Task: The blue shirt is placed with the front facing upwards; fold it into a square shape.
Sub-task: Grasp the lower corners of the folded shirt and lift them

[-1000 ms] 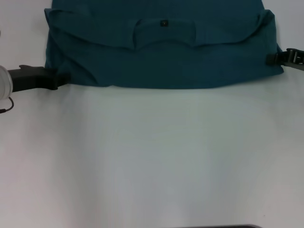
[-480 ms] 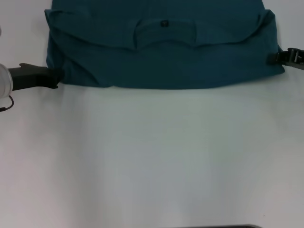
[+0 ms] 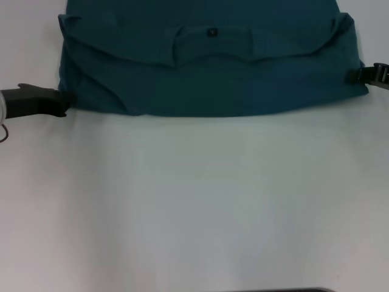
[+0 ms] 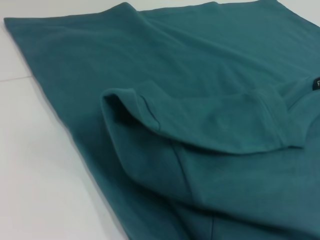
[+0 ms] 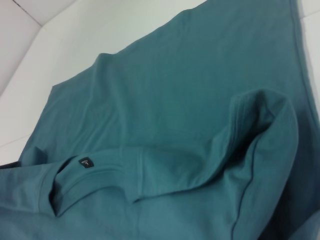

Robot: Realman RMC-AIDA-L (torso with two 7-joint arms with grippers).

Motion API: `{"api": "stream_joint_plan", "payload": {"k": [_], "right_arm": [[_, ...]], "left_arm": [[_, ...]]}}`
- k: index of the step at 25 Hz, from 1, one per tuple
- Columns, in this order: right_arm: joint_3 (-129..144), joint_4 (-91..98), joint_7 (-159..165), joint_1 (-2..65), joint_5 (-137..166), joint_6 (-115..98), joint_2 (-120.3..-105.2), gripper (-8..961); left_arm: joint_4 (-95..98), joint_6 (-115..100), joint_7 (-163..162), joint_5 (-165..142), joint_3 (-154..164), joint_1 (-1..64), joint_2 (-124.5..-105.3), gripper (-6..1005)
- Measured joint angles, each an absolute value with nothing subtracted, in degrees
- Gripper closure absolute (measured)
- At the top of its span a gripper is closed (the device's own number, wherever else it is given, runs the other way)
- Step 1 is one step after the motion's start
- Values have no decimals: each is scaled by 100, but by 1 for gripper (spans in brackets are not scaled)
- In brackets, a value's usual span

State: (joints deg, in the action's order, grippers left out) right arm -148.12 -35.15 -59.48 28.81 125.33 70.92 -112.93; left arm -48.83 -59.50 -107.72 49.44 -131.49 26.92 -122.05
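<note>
The shirt (image 3: 206, 67) lies at the far edge of the white table (image 3: 194, 201), and part of it runs out of sight at the top of the head view. It has been folded at least once — the collar end is laid back over the body, so the ribbed collar (image 3: 209, 44) and the small black label (image 3: 211, 32) face up on top of a plain blue layer. The near edge is a straight fold line across the table. No chest letters show from any camera, so they are likely tucked inside or underneath.

So I would say the job is partly done. The shape still reaches far back beyond the collar, about as deep as it is wide. The two side ends look like they still need to come in toward the middle.

The left gripper (image 3: 61, 101) sits at the left end of the near fold, right against the cloth. The right gripper (image 3: 358, 75) sits at the right end, also against the cloth. I cannot tell how open either one is, or whether the left one has hold of the shirt; the right one most likely has hold of it.

Up close, the cloth is soft and a bit lumpy — a sleeve cuff (image 4: 142, 102) stands up in a loose loop, and the other cuff (image 5: 260, 112) curls up too.
</note>
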Motion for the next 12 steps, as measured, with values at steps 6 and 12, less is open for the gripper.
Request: {"api": "stream_joint_plan", "payload": {"k": [6, 12], "right_arm": [[-14868, -3489, -6380, 2709, 12314, 7395, -11333, 905], [-14921, -3448, -6652, 2536, 12280, 7692, -11373, 905]], "left_arm": [[-5219, -6497, -10774, 4962, -13260, 2503, -12181, 1000], [-5513, -7106, -10773, 4947, -13543, 2249, -12160, 999]]}}
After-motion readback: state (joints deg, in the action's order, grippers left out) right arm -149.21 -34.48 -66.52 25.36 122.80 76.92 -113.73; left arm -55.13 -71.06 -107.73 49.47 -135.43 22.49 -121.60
